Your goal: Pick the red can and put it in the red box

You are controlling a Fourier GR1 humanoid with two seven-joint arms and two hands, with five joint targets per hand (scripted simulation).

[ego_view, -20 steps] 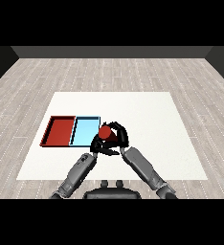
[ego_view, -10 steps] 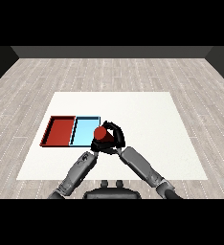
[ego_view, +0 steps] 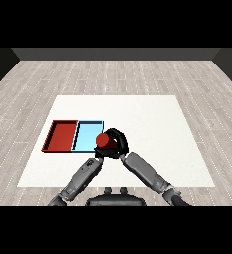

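Right hand: black right hand (ego_view: 119,144) on a grey forearm that comes in from the lower right of the head view; its fingers and thumb are curled round the can, so it has hold of it.
Can: small red cylindrical can (ego_view: 105,140), upright, its round top facing up, in the grasp of the right hand. It sits at the near right corner of the light blue tray, overlapping that tray's right edge in this view; whether it is above the tray or resting on it cannot be told.
Left hand: black left hand (ego_view: 100,153) at the end of the other grey forearm, which rises from the lower left. It lies just below the can and close against the right hand; most of it is hidden, and how its fingers are set cannot be told.
Red tray: shallow red rectangular tray (ego_view: 53,134) with a dark rim, lying to the left on the table, apart from the can.
Blue tray: shallow light blue rectangular tray (ego_view: 87,133), touching the red tray's right side, between it and the can.
Table: flat white table top (ego_view: 152,124), bearing both trays, on a grey plank floor (ego_view: 113,74).
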